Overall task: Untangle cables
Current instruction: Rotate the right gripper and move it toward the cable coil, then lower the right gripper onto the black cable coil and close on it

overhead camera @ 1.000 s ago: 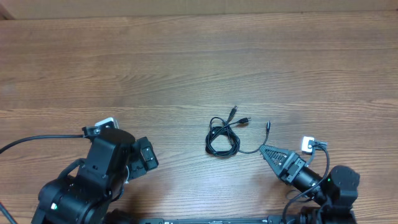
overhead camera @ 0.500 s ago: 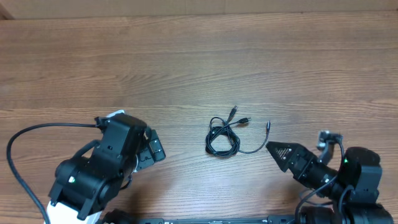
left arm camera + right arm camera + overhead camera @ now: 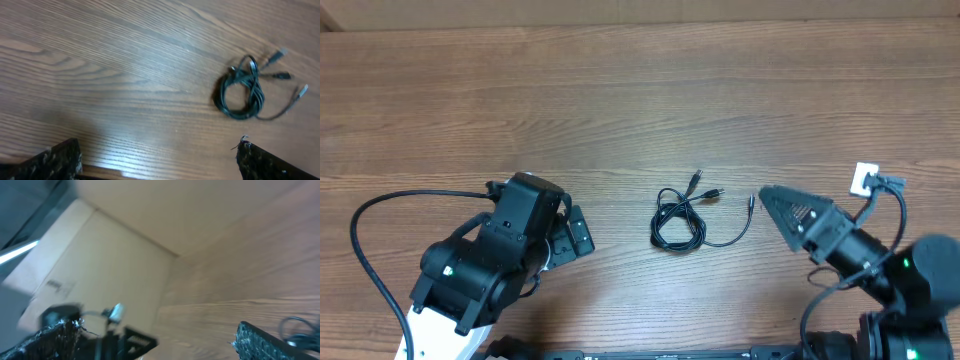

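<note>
Cables (image 3: 680,215) knotted between left gripper (image 3: 576,236) and right gripper (image 3: 772,201) (both wide, empty); probably best pinched at separate loose ends.

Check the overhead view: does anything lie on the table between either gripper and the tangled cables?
Nothing visible does. Only bare table lies between the left gripper and the cables, and between the right gripper and their nearest plug end. Both grippers are open.
</note>
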Available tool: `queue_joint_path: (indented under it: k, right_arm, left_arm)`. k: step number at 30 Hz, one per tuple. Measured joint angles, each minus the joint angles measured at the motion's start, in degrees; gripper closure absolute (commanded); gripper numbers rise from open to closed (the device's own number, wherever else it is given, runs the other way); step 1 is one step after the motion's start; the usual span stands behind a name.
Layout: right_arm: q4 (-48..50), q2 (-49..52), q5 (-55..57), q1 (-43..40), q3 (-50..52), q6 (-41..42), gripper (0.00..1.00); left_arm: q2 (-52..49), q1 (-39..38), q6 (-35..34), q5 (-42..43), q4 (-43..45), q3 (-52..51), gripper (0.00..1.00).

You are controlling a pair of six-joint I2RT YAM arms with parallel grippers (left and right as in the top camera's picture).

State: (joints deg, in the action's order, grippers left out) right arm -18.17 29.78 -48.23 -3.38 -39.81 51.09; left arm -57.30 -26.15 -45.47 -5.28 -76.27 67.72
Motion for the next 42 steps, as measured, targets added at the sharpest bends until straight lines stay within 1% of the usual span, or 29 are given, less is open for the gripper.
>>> queue_joint_path:
  k: [5, 8, 11, 12, 13, 15, 18, 23, 27, 35, 37, 39, 41, 42]
  right_arm:
    - [-4.0, 9.1, 4.7, 0.4, 0.0, -3.3, 0.00]
    - [-4.2, 15.7, 6.1, 3.2, 0.0, -4.2, 0.05]
    - [-4.2, 21.2, 7.0, 9.9, 0.0, -4.8, 0.04]
    - [-4.2, 22.6, 7.7, 12.5, 0.0, -4.8, 0.02]
    - [-4.2, 24.0, 8.6, 15.2, 0.0, -4.9, 0.00]
    - [-4.9, 26.1, 11.4, 20.2, 0.0, -5.1, 0.00]
    - [-8.0, 27.9, 18.0, 27.0, 0.0, -4.9, 0.00]
    - [-15.4, 28.3, 29.5, 32.8, 0.0, -2.5, 0.01]
    - [-19.5, 28.3, 36.1, 33.8, 0.0, -0.2, 0.00]
    - [-18.4, 28.3, 39.5, 33.8, 0.0, 0.5, 0.00]
    - [-16.2, 28.3, 39.7, 33.9, 0.0, -0.5, 0.03]
    - [-13.8, 28.9, 39.9, 34.2, 0.0, -4.3, 0.11]
    - [-12.5, 30.3, 40.1, 34.6, 0.0, -7.2, 0.28]
    - [-12.4, 31.3, 40.6, 34.9, 0.0, -8.4, 0.35]
  left_arm:
    - [0.5, 0.0, 2.0, 3.5, 0.0, 0.0, 0.01]
    - [2.1, 0.0, 2.4, 4.7, 0.0, 0.0, 0.00]
    - [4.3, 0.0, 2.6, 5.4, -0.1, 0.0, 0.00]
    - [4.9, 0.0, 2.6, 5.6, -0.2, 0.0, 0.00]
    - [5.6, 0.0, 2.6, 5.6, -0.3, 0.0, 0.01]
    - [6.6, 0.0, 2.6, 5.7, -0.6, 0.0, 0.00]
    - [7.3, 0.0, 2.6, 5.7, -1.8, 0.0, 0.01]
    - [7.3, 0.0, 2.6, 4.6, -2.9, 0.0, 0.01]
    - [7.3, 0.0, 2.5, 2.7, -2.8, 0.0, 0.00]
    - [5.5, 0.0, 2.5, 1.6, -2.1, 0.0, 0.00]
    - [4.0, 0.0, 2.5, 1.5, -2.4, 0.0, 0.00]
    - [2.6, 0.0, 2.5, 1.4, -2.3, 0.0, 0.00]
    - [1.1, 0.0, 2.5, 1.4, -1.7, 0.0, 0.00]
    - [0.2, 0.0, 2.5, 1.4, -1.5, 0.0, 0.01]
